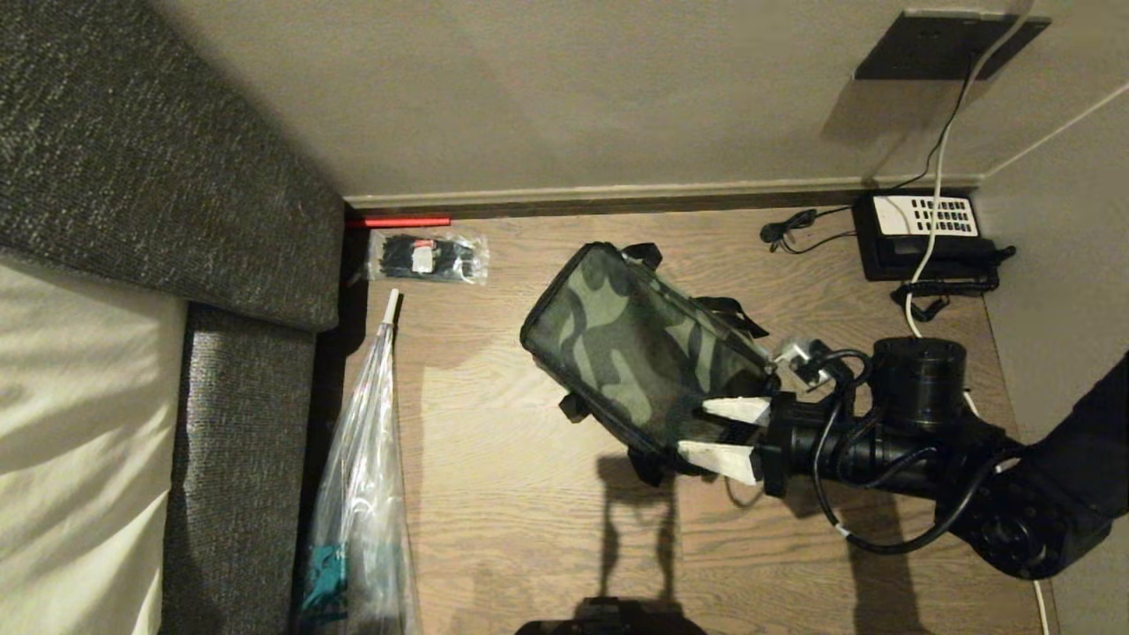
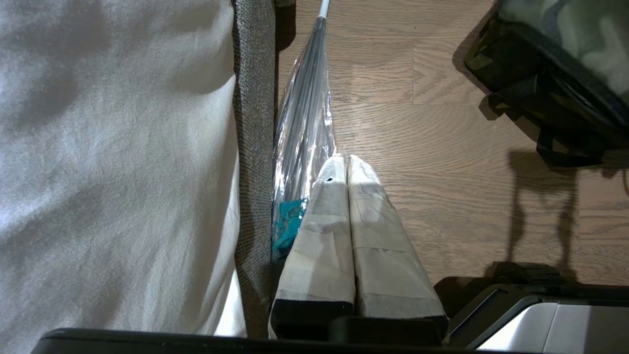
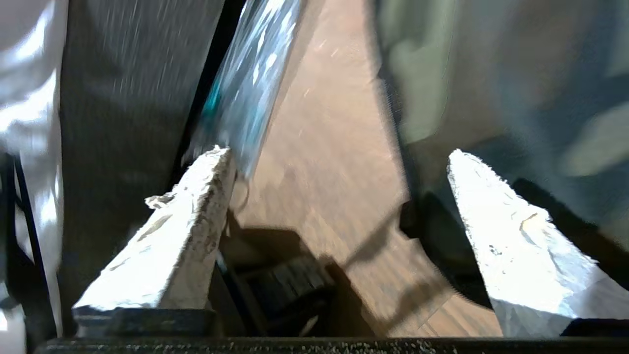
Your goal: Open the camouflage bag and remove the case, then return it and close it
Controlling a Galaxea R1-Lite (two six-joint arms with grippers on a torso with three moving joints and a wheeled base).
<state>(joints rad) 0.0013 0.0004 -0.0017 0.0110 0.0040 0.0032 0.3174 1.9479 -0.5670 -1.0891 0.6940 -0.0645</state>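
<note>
The bed (image 1: pixel 79 423), with its pale sheet and grey woven frame, fills the left side of the head view. Beside it runs the wooden floor (image 1: pixel 529 529), bounded by a beige wall with a skirting board along the far edge.

The camouflage bag (image 1: pixel 639 353) sits on the floor near the centre, tilted, its green-and-black panel facing up and the lid closed; black straps hang from its edges. The case cannot be seen in any view.

The right arm reaches in from the right side of the head view. The right hand (image 1: pixel 710 434) is at the near right corner of the bag, its two white fingers (image 1: pixel 736 410) spread apart and holding nothing; whether the fingertips touch the fabric cannot be told. The right wrist view, blurred, confirms the wide gap, with the bag beside one finger.

A folded clear umbrella (image 1: pixel 366 494) in a plastic sleeve lies along the bed frame. A black telephone (image 1: pixel 926 234) with a white keypad rests in the far right corner, with cables trailing around it. A small clear packet (image 1: pixel 428 257) of dark items lies near the skirting, with a red rod (image 1: pixel 401 221) just behind it.

The left hand (image 2: pixel 346 160) shows only in the left wrist view, above the floor near the umbrella, its fingers pressed together and holding nothing.
</note>
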